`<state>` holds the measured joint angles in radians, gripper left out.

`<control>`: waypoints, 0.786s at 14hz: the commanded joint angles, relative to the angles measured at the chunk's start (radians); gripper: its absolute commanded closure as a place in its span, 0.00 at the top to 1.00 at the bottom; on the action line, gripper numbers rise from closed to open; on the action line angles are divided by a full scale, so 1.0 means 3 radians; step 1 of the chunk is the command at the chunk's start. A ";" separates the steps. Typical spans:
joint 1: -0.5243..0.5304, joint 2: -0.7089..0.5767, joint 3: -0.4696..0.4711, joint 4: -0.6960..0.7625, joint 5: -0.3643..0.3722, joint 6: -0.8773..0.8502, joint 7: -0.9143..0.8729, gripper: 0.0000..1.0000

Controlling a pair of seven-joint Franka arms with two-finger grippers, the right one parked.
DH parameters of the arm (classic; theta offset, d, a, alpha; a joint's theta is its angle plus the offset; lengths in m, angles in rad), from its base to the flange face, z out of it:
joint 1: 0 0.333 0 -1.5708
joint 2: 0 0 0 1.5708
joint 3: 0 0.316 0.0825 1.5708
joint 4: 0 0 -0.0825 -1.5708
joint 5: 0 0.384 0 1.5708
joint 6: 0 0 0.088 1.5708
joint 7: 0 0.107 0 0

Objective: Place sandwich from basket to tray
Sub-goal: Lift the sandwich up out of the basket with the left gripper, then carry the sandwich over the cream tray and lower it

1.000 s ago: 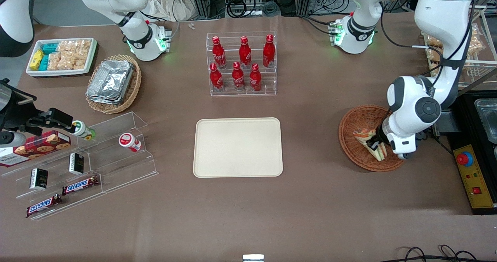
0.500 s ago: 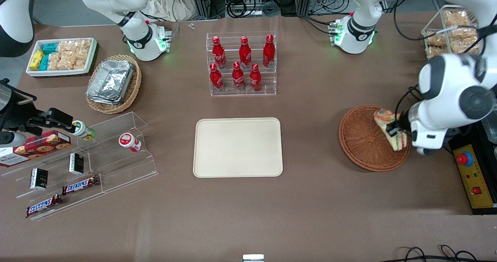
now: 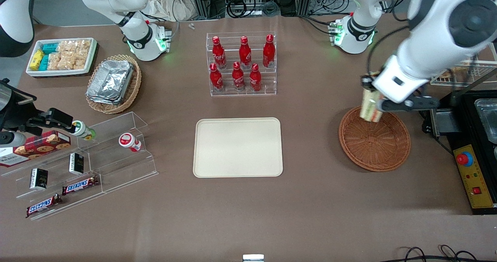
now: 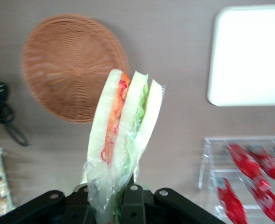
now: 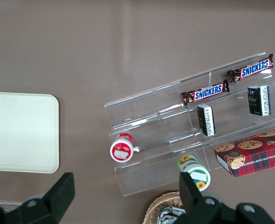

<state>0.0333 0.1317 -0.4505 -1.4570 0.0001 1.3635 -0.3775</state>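
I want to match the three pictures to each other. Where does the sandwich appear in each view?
Front view: the sandwich hangs in the gripper, over the basket rim.
Left wrist view: the sandwich stands up from the gripper, above the table.
Right wrist view: not in it.
Shared landmark: the tray.

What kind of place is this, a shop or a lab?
Probably a robotics lab staged as a snack counter: red soda bottles in a clear rack, and the end effector holding a wrapped sandwich above a basket.
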 commanded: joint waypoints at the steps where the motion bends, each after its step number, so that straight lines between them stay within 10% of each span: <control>1: -0.0034 0.0301 -0.0419 0.0209 -0.0067 -0.0020 -0.0494 0.00; 6: -0.0534 0.1164 -0.0574 0.0188 0.0040 0.0781 -0.1119 0.00; 11: -0.0806 0.2126 -0.0549 0.0234 0.0704 0.1604 -0.1839 0.00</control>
<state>-0.1711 0.6682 -0.6141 -1.4535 0.1526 1.8001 -0.8563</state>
